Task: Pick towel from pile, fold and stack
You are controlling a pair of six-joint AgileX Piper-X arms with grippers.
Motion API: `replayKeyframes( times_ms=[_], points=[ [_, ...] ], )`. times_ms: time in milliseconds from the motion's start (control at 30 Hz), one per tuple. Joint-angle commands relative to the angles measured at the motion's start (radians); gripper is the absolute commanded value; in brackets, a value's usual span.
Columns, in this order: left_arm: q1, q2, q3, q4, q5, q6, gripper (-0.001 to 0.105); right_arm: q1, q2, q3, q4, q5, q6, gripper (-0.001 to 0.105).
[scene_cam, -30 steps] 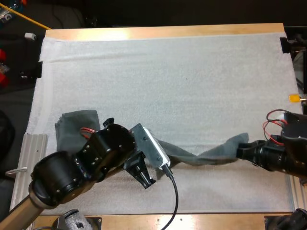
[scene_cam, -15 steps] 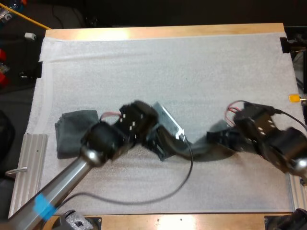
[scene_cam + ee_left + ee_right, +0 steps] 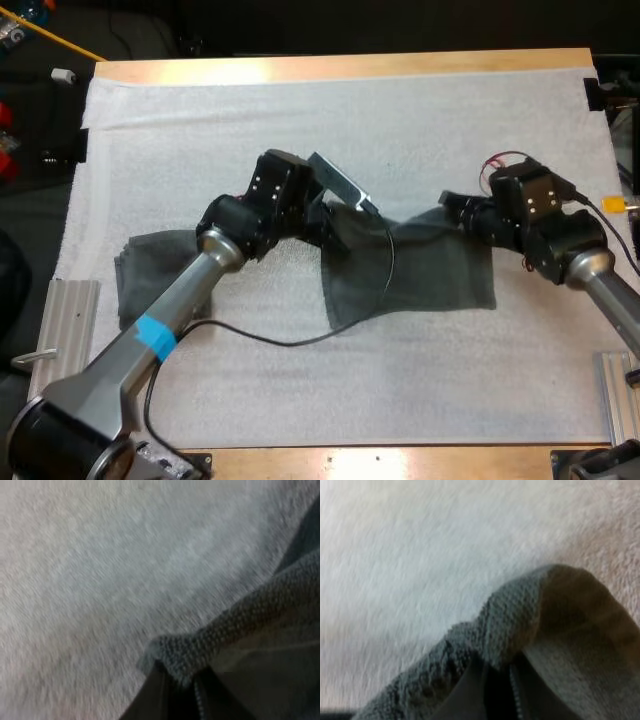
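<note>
A dark grey-green towel (image 3: 415, 268) hangs spread between my two grippers over the middle of the white mat (image 3: 350, 130). My left gripper (image 3: 332, 222) is shut on the towel's left upper corner (image 3: 175, 652). My right gripper (image 3: 452, 208) is shut on the right upper corner (image 3: 520, 625). The lower edge of the towel rests on the mat. In each wrist view the black fingers (image 3: 165, 695) pinch a bunched fold of the cloth (image 3: 490, 690). A folded towel (image 3: 150, 265) of the same colour lies at the mat's left side, partly under my left arm.
A metal rail (image 3: 45, 350) runs along the table's left edge and another (image 3: 618, 375) sits at the right edge. Bare mat lies beyond the towel toward the far side and in front of it toward the near edge.
Both grippers have carried the towel from the near edge toward the mat's centre and farther from me. The towel, earlier a stretched twisted strip, now hangs spread open as a sheet.
</note>
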Motion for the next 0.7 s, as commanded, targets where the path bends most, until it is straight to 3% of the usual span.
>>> replayKeyframes(
  times_ms=[0, 367, 467, 500, 567, 633, 667],
  points=[
    [0.005, 0.008, -0.003, -0.036, 0.017, 0.002, 0.000, -0.019, 0.014, -0.005, -0.023, -0.009, 0.025, 0.000],
    [0.016, 0.127, -0.003, -0.146, 0.024, 0.002, 0.000, -0.062, 0.117, -0.005, -0.150, -0.066, 0.086, 0.001],
    [0.016, 0.150, -0.003, -0.169, 0.024, 0.002, 0.001, -0.062, 0.143, -0.004, -0.221, -0.085, 0.168, 0.019],
    [0.016, 0.156, -0.003, -0.177, 0.024, 0.001, 0.005, -0.062, 0.155, -0.004, -0.258, -0.095, 0.191, 0.032],
    [0.016, 0.162, -0.003, -0.190, 0.024, -0.003, 0.015, -0.062, 0.170, -0.004, -0.320, -0.096, 0.228, 0.053],
    [0.016, 0.161, -0.003, -0.207, 0.003, -0.003, 0.035, -0.062, 0.186, -0.004, -0.399, -0.099, 0.266, 0.074],
    [0.016, 0.160, -0.003, -0.214, -0.003, -0.003, 0.042, -0.062, 0.190, -0.004, -0.422, -0.100, 0.268, 0.076]
  ],
)
